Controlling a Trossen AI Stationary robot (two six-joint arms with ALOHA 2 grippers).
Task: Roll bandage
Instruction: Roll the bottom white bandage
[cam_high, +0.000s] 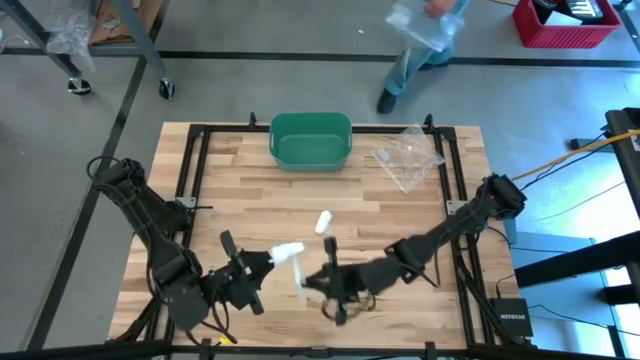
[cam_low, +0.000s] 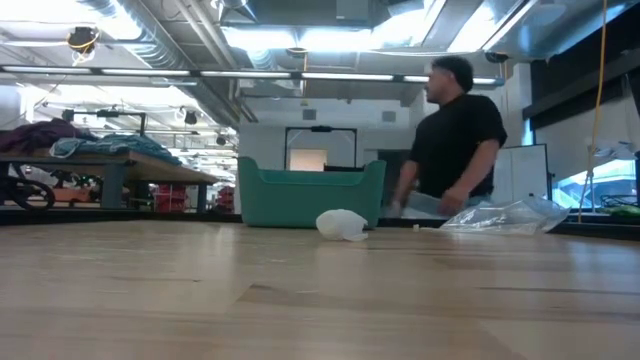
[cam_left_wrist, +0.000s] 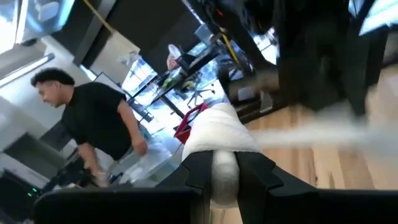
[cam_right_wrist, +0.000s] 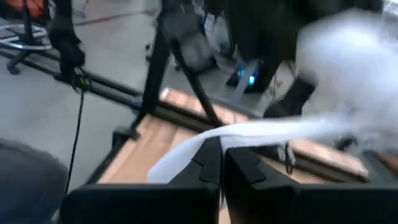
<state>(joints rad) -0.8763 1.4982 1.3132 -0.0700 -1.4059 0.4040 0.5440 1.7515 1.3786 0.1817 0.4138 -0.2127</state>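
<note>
Rolling looks partly done, by my reading. Your left gripper (cam_high: 268, 258) sits near the front of the table and is clamped on the bandage roll (cam_left_wrist: 219, 134), which shows in the left wrist view as a fat white bundle pinched between the two dark fingers (cam_left_wrist: 198, 171). From that roll a loose strip (cam_right_wrist: 249, 134) runs across to your right gripper (cam_high: 322, 285), just beside it. The right fingers are pressed together on the strip, which passes between their tips in the right wrist view. So you hold the bandage at both ends, lifted off the wood, with a good part wound and a tail still to wind on. How long that tail is I cannot tell; it is blurred in both wrist views.

A second small white roll (cam_high: 323, 221) lies untouched on the boards between the arms and the green bin (cam_high: 311, 140), which stands at the far edge. A crumpled clear plastic bag (cam_high: 405, 158) lies to the bin's right.

Your surface is a pale wooden table (cam_high: 230, 190) with a dark frame round it. Beyond it is a workshop with grey floor, a red crate (cam_high: 566, 22), benches and ceiling lights. A person (cam_low: 455, 140) in a dark top stands behind the far edge, well apart from both arms.
</note>
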